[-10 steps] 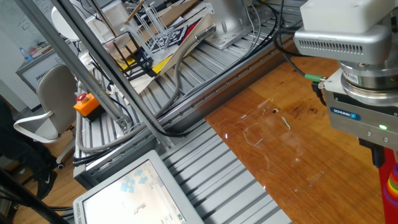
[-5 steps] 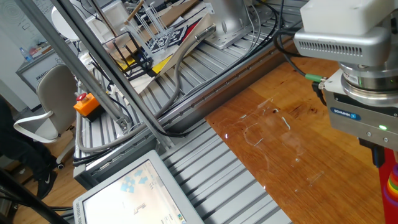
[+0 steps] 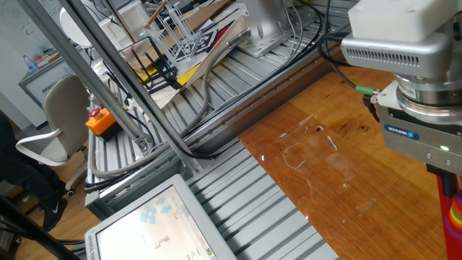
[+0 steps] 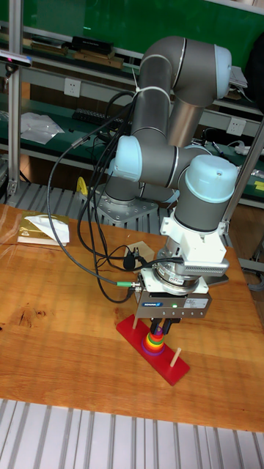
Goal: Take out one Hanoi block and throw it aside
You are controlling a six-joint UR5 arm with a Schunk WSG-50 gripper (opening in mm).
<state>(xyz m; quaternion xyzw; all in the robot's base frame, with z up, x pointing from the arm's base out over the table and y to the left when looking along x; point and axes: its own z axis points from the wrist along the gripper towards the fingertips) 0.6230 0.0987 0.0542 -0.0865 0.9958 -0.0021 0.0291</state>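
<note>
Hanoi block, not distinguishable, presumably tops the rainbow stack [image 4: 153, 341] on the red base [image 4: 173, 367]; my gripper [image 4: 159, 327] is already down at it, fingers on either side, so I need not descend further.

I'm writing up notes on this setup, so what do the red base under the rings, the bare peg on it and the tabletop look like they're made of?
The red base looks like painted wood or plastic: flat, even, fairly matte colour. The bare peg looks like unpainted light wood, pale tan. The tabletop looks like varnished wood: brown grain with a glossy sheen.
</note>
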